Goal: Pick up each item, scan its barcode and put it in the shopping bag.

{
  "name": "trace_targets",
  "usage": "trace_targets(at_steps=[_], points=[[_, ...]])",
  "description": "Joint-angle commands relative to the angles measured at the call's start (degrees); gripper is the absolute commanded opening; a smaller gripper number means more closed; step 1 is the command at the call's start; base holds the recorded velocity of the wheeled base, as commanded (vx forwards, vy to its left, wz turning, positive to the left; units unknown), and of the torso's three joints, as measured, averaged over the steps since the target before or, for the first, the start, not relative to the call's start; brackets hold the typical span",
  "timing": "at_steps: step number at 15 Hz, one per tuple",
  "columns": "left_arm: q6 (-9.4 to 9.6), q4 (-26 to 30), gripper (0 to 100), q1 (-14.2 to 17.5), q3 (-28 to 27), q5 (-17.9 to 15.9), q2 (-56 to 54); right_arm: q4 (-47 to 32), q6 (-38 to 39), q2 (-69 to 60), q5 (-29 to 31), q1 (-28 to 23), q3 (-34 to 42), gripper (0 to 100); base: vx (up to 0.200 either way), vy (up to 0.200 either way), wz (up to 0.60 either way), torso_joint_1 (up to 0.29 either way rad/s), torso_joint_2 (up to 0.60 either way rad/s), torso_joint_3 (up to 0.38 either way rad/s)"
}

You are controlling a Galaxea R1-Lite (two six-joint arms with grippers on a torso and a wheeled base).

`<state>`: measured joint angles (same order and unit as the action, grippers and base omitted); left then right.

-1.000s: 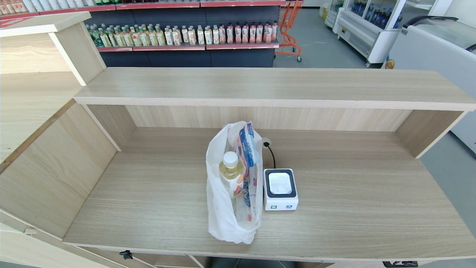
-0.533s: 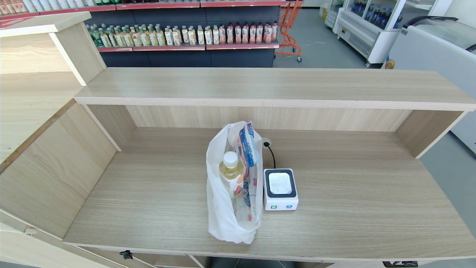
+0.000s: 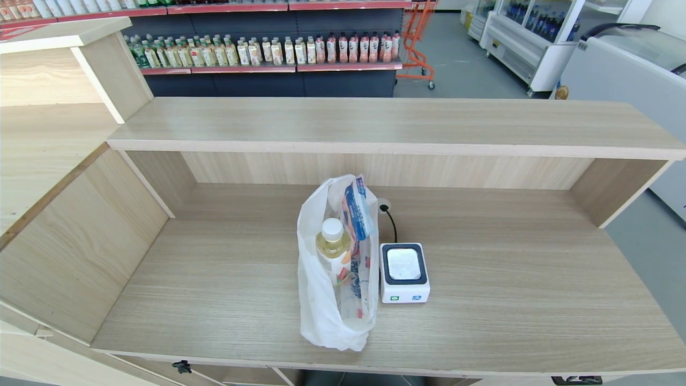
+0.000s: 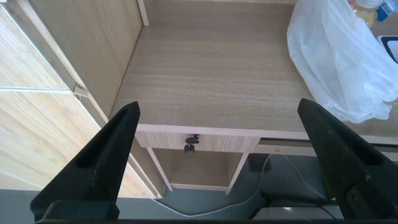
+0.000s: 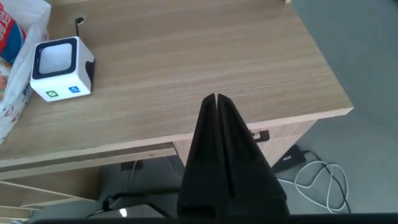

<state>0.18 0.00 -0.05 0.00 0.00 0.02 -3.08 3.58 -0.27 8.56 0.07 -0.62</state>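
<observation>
Wood counter [image 3: 482, 279]; bag [image 3: 321, 316], scanner [image 3: 404, 273]

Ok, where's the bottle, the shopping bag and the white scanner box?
bottle [image 3: 333, 244], head view, yellow shoulder under the cap.
shopping bag [image 3: 316, 305], head view, its white left side.
scanner [image 3: 403, 266], head view, its glass top.

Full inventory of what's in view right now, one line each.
shopping bag: 1, white, middle of the counter
bottle: 1, yellow drink with white cap, upright in the bag
packet: 1, blue, red and white, in the bag behind the bottle
scanner: 1, white with dark-framed window, beside the bag on its right
cable: 1, black, behind the scanner
counter: 1, light wood
shelf bottles: many, mixed colours, aisle behind
left end effector: 1, black, open, at the counter's front edge
right end effector: 1, black, shut, at the counter's front edge
</observation>
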Motion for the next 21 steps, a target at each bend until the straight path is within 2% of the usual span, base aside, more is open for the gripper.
trace_targets(at_steps=[1, 5, 11, 17, 21], points=[[-0.01, 0.0, 100, 0.0, 0.0, 0.1, 0.0, -0.2, 0.0, 0.3, 0.0, 0.0, 0.0, 0, 0.000, 0.000, 0.00, 0.000, 0.00, 0.000], [0.08, 0.0, 100, 0.0, 0.0, 0.0, 0.0, -0.2, 0.0, 0.3, 0.0, 0.0, 0.0, 0, 0.000, 0.000, 0.00, 0.000, 0.00, 0.000], [0.17, 0.0, 100, 0.0, 0.0, 0.1, 0.0, -0.2, 0.0, 0.3, 0.0, 0.0, 0.0, 0, 0.000, -0.200, 0.00, 0.001, 0.00, 0.001], [0.17, 0.0, 100, 0.0, 0.0, 0.0, 0.1, -0.2, 0.0, 0.3, 0.0, 0.0, 0.0, 0, 0.000, 0.000, 0.00, 0.000, 0.00, 0.000], [0.08, 0.0, 100, 0.0, 0.0, 0.0, 0.0, -0.2, 0.0, 0.3, 0.0, 0.0, 0.0, 0, 0.150, 0.000, 0.00, 0.003, 0.00, 0.002]])
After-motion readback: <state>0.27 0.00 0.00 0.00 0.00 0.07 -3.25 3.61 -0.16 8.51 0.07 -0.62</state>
